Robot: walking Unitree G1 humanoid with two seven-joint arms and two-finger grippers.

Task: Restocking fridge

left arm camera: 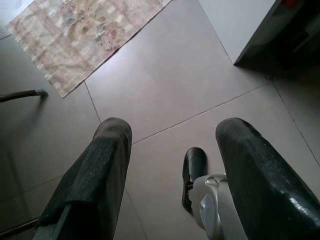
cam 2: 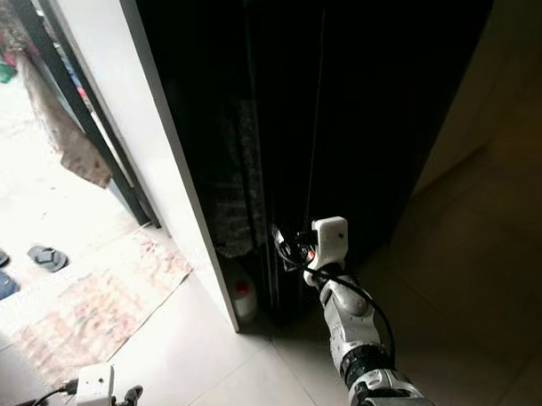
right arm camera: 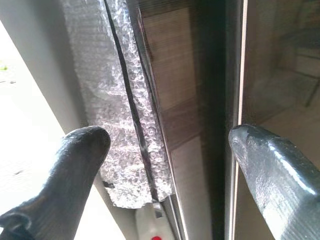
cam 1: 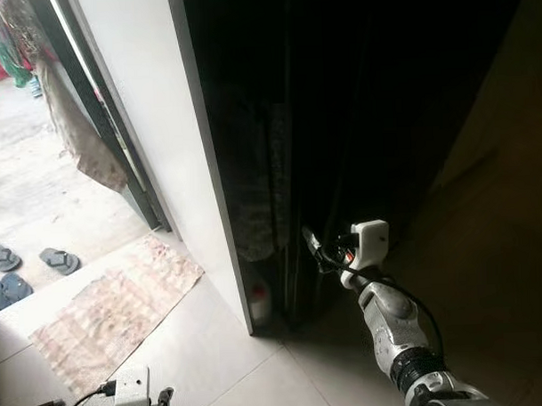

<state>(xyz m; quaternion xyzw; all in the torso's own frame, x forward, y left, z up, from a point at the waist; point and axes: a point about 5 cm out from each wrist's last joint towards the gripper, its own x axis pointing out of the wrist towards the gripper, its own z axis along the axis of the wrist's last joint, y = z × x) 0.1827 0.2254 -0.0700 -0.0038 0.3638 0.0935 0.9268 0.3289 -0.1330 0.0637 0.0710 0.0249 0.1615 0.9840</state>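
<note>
right gripper (right arm camera: 165,150): fingers wide apart, holding nothing, near dark fridge (cam 1: 357,120) edge | left gripper (left arm camera: 172,165): spread wide, empty, high over floor (left arm camera: 165,85)

Glossy dark fridge door (right arm camera: 270,65), crinkly bubble wrap (right arm camera: 117,100), smooth matt floor tiles (left arm camera: 175,85), woven floral rug (left arm camera: 85,30)

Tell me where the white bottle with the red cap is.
The white bottle stands on the floor in the dark gap beside the white wall's edge, under the bubble wrap, just left of the open right gripper.
</note>
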